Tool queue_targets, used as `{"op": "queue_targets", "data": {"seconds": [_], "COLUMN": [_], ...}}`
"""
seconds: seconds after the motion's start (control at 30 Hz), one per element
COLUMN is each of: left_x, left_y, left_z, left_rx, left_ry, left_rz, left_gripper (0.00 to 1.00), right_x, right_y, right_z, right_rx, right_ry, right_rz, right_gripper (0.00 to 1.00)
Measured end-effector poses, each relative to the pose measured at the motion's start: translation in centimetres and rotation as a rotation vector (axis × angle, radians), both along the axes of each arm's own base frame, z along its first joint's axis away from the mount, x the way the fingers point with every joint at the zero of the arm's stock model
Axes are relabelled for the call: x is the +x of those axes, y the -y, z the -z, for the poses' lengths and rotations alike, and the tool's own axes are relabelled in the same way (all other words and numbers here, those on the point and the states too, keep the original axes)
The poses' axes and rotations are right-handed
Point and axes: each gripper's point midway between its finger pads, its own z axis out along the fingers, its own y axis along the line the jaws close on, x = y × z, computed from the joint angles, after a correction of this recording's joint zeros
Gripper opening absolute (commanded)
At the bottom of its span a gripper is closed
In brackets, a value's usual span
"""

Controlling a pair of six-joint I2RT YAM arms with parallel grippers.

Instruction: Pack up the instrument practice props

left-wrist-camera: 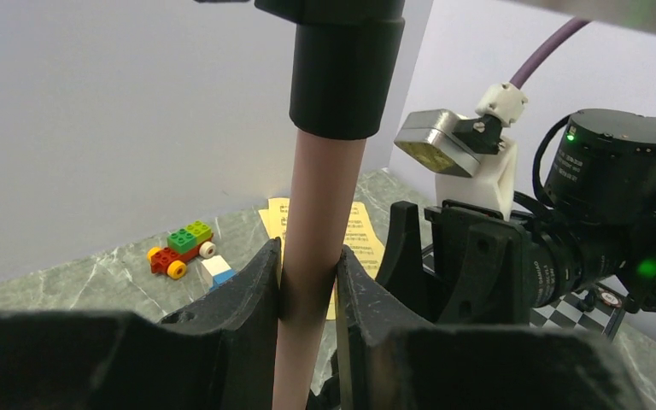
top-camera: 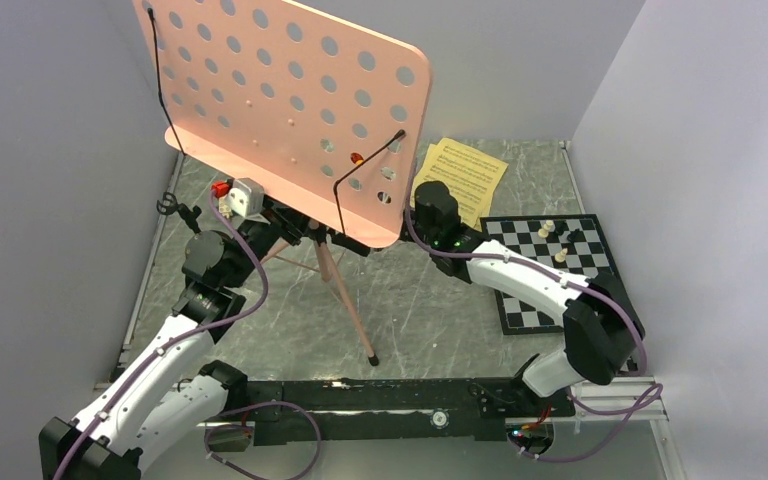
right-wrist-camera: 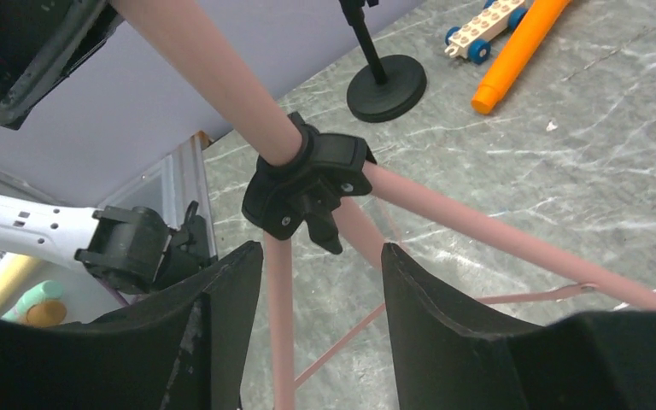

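The pink hole-punched music stand (top-camera: 290,90) stands at centre left on tripod legs (top-camera: 345,300). My left gripper (left-wrist-camera: 307,273) is shut on its pink pole (left-wrist-camera: 316,256), just under a black collar. My right gripper (right-wrist-camera: 320,273) is open right below the black tripod hub (right-wrist-camera: 307,184), with the hub's black knob just ahead of its jaws. Yellow sheet-music pages (top-camera: 465,175) lie at the back right, and show in the left wrist view (left-wrist-camera: 363,243). The orange microphone (right-wrist-camera: 517,51) and the small black round-based mic stand (right-wrist-camera: 384,85) lie beyond the tripod.
A black-and-white chessboard (top-camera: 550,270) with pieces lies at right under the right arm. A red-and-green toy block car (left-wrist-camera: 179,248) and a blue-and-white block (left-wrist-camera: 218,272) sit near the back wall. A cream toy car (right-wrist-camera: 491,26) lies by the microphone. Grey walls close in both sides.
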Motion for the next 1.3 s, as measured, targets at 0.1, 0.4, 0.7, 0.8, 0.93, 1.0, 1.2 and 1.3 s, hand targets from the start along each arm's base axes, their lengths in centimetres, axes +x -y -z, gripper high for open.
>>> {"op": "queue_targets", "data": {"seconds": [0.1, 0.4, 0.7, 0.8, 0.93, 1.0, 1.2, 1.3], "left_x": [0.0, -0.1, -0.1, -0.1, -0.2, -0.2, 0.0, 0.0], "left_y": [0.0, 0.0, -0.3, -0.4, -0.5, -0.5, -0.8, -0.8], "left_z": [0.0, 0.0, 0.3, 0.3, 0.3, 0.3, 0.4, 0.4], "left_rx": [0.002, 0.003, 0.009, 0.01, 0.011, 0.011, 0.004, 0.002], "left_ry": [-0.004, -0.007, -0.019, -0.02, -0.022, -0.022, -0.017, -0.014], "left_rz": [0.001, 0.001, -0.006, -0.009, -0.011, -0.011, -0.025, -0.027], "left_gripper": [0.0, 0.0, 0.0, 0.0, 0.0, 0.0, 0.0, 0.0], "right_x": [0.5, 0.7, 0.1, 0.2, 0.3, 0.5, 1.0, 1.1], "right_y": [-0.5, -2.1, -2.7, -2.7, -2.7, -2.7, -2.7, -2.6], "right_z": [-0.3, 1.0, 1.2, 1.2, 1.1, 1.1, 0.9, 0.9], "right_rx": [-0.005, -0.065, -0.086, -0.108, -0.176, -0.216, -0.316, -0.358], "right_ry": [0.019, 0.111, 0.39, 0.519, 0.708, 0.807, 1.056, 1.16], "right_rz": [-0.002, -0.023, 0.034, 0.079, 0.155, 0.192, 0.274, 0.317], "right_gripper": [0.51, 0.11, 0.0, 0.0, 0.0, 0.0, 0.0, 0.0]}}
